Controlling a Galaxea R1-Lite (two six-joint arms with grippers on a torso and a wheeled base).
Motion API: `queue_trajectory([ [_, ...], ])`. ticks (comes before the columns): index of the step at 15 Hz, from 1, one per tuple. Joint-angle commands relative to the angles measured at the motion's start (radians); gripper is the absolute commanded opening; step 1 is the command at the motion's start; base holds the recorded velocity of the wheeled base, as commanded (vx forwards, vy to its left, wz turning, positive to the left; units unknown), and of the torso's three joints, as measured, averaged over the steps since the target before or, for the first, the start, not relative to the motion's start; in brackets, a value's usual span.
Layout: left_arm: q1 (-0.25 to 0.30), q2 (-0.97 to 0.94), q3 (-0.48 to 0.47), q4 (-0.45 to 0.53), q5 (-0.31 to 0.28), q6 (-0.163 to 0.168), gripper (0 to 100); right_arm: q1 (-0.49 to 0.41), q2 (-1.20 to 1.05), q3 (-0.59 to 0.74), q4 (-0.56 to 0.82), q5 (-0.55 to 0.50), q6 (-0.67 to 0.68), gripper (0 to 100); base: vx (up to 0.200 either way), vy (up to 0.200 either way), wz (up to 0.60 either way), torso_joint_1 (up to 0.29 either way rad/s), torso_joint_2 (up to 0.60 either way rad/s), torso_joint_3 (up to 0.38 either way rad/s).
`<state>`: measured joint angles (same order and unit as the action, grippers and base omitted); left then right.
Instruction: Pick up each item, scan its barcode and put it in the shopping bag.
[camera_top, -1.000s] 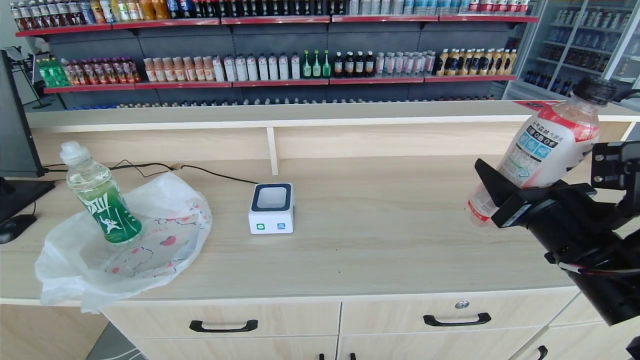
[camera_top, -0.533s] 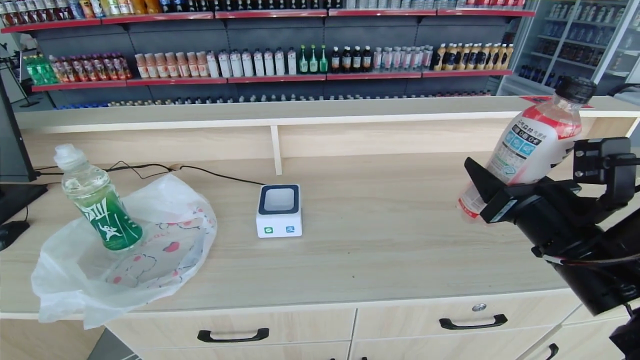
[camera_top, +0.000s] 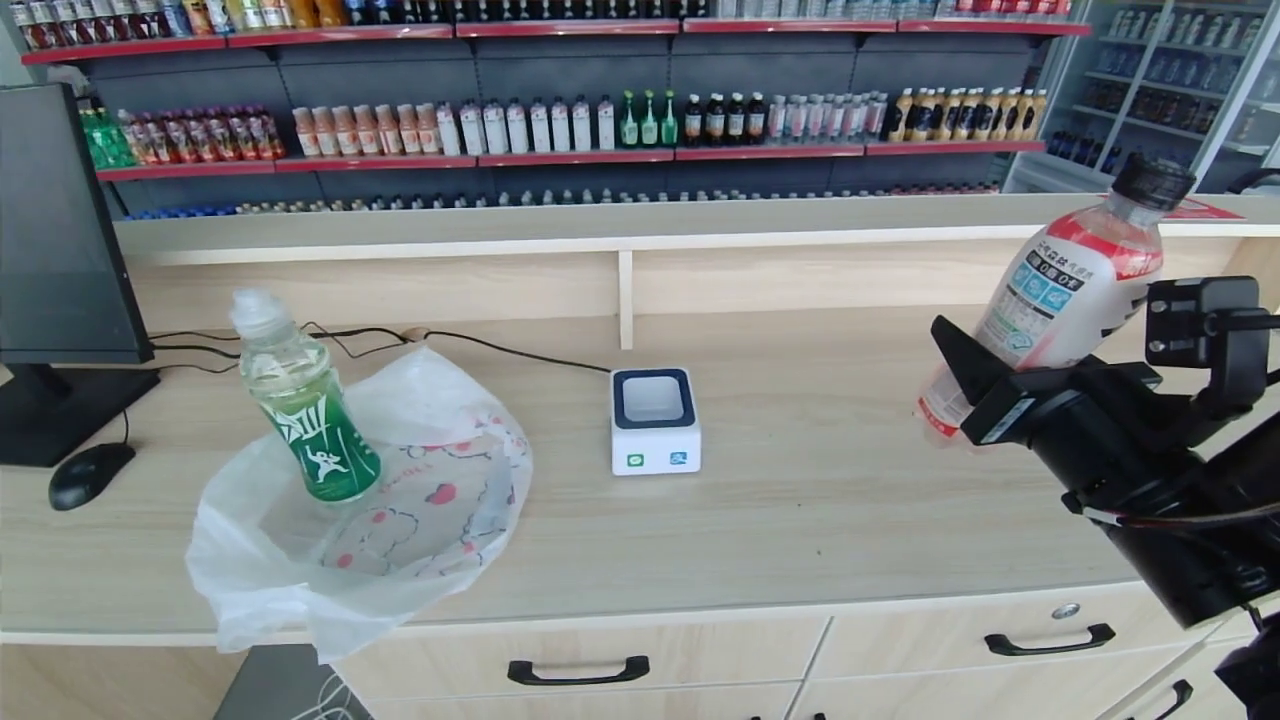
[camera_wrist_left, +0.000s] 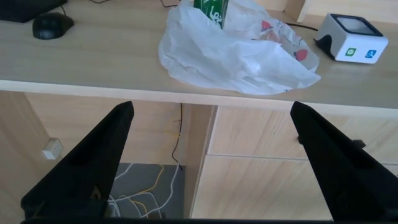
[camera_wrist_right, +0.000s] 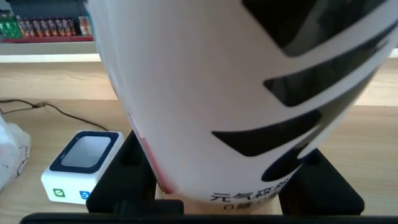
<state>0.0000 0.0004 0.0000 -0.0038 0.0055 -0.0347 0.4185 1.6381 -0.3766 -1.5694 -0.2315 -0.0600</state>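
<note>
The view has swung leftward, and the right gripper (camera_top: 1000, 375) with its white bottle (camera_top: 1060, 290) now stands nearer the one scanner (camera_top: 654, 420); it clamps that bottle low on the body, cap tilted up, above the counter (camera_top: 820, 520); the scanner sits to its left, lower down; farther left lies one plastic bag (camera_top: 440, 500) with a second, green bottle (camera_top: 305, 405) leaning in it; the left gripper (camera_wrist_left: 211, 109) is spread wide, empty, below the counter's edge, the bag just ahead.
</note>
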Motion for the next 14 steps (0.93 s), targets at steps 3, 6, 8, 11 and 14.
queue_trajectory([
  [3, 0.0, 0.001, 0.0, -0.001, 0.001, -0.001, 100, 0.0, -0.001, 0.001, -0.001, 0.0, -0.001, 0, 0.0, 0.2, 0.0, 0.002, 0.0, 0.002],
  [6, 0.0, 0.001, 0.0, -0.001, 0.001, -0.002, 100, 0.0, 0.0, -0.001, -0.001, 0.0, -0.001, 0, 0.0, 0.2, 0.0, 0.002, 0.0, 0.002],
  [8, 0.0, 0.001, 0.0, -0.001, 0.001, -0.002, 100, 0.0, -0.004, -0.002, -0.001, 0.0, -0.001, 0, 0.0, 0.2, 0.0, 0.01, 0.0, 0.002],
  [11, 0.0, 0.001, 0.0, -0.001, 0.001, 0.001, 100, 0.0, -0.004, -0.002, -0.001, 0.0, -0.001, 0, 0.0, 0.0, 0.0, 0.0, 0.0, 0.0],
  [14, 0.0, 0.001, 0.0, -0.001, 0.001, 0.001, 100, 0.0, -0.004, -0.004, -0.001, 0.0, -0.004, 0, 0.0, 0.0, 0.0, 0.0, 0.0, 0.0],
])
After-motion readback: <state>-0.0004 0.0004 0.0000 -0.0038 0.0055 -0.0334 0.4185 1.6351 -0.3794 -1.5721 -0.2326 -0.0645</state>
